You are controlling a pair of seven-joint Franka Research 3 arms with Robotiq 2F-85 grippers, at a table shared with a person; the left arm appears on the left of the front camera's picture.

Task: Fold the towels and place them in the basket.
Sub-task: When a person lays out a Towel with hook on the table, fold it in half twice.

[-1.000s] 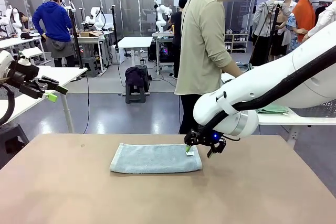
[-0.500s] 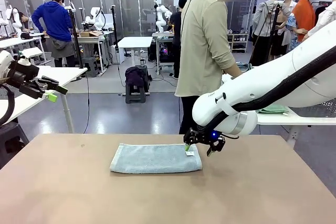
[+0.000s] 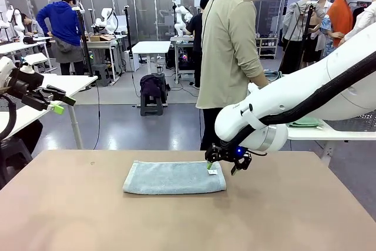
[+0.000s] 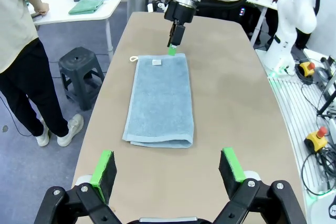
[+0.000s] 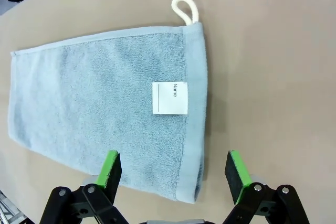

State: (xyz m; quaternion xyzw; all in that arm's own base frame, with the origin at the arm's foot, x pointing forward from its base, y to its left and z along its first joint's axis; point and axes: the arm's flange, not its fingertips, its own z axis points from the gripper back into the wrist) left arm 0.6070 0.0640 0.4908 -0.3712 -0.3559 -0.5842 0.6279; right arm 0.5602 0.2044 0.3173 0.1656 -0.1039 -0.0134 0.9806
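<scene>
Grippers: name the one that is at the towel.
The right gripper: open, poised over the towel's end by the loop. The left gripper, also open, is raised well away from it on the left.

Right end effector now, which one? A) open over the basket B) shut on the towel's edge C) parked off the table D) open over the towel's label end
D: in the right wrist view the right end effector has its jaws wide apart over the end of the towel that carries the white label, with nothing gripped.
</scene>
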